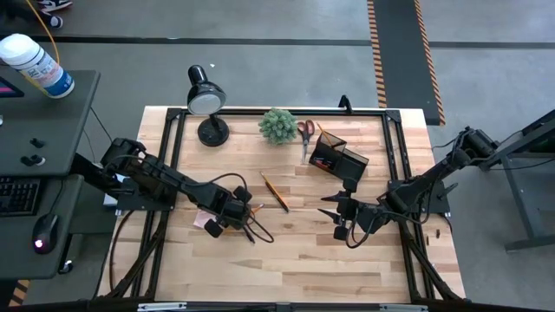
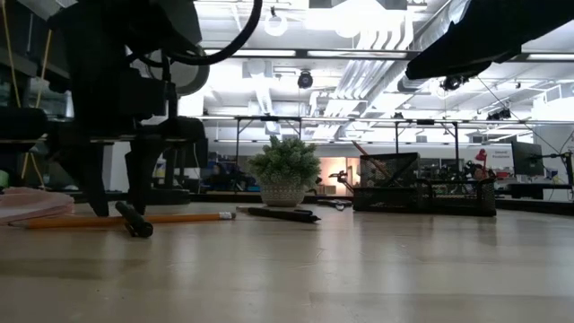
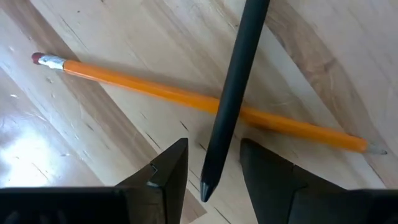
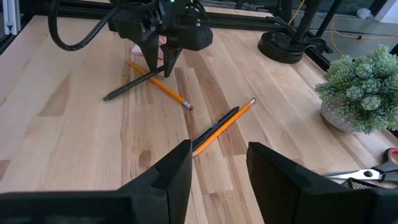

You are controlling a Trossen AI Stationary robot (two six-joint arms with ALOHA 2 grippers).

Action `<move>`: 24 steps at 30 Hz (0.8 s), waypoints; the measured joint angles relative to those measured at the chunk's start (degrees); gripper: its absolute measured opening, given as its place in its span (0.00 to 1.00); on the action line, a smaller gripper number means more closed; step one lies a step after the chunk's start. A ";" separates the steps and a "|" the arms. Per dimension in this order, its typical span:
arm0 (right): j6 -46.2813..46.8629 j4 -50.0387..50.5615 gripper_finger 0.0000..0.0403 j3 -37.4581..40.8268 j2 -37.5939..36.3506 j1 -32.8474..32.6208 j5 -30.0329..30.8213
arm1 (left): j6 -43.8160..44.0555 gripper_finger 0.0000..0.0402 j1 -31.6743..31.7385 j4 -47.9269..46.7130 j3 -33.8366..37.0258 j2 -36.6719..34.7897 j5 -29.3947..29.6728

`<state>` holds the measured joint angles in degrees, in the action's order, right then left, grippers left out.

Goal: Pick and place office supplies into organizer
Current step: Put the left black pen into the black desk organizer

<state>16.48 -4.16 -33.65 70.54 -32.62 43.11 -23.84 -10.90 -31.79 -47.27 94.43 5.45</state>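
left gripper [image 1: 244, 227] low over the surface [image 1: 286, 260], jaws parted and astride a black pen [image 3: 231, 99], nothing clamped yet; straddling looks like the lead-in to a grasp. pen crossed over an orange pencil [image 3: 199, 99], so a clean pinch likely needs care not to drag both. right gripper [image 1: 340, 218] parked near the surface middle, jaws parted, empty, seemingly waiting its turn. organizer [image 1: 338, 159] at the far side, just beside the red-handled scissors [image 1: 305, 134] and near the plant [image 1: 277, 126]. counted: three orange pencils, two black pens (second pair [image 4: 221, 127] lying side by side mid-surface), one scissors, one pink pad [image 2: 31, 205] beside the left gripper, one lamp [image 1: 206, 104]. clips not made out.
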 joint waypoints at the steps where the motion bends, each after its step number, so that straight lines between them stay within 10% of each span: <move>1: -0.01 0.00 0.36 0.00 0.00 0.00 0.00 | -0.19 0.34 0.00 -0.07 -0.02 0.23 0.02; 13: 0.00 0.00 0.36 0.00 0.00 0.00 0.00 | -1.51 0.04 -0.07 -1.44 0.02 0.83 -0.59; 24: -0.01 0.00 0.36 0.00 0.00 0.00 0.00 | -1.06 0.03 0.15 -9.93 -5.40 1.23 5.48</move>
<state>16.47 -4.16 -33.65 70.54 -32.62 43.11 -24.89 -10.74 -41.72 -52.66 95.67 10.93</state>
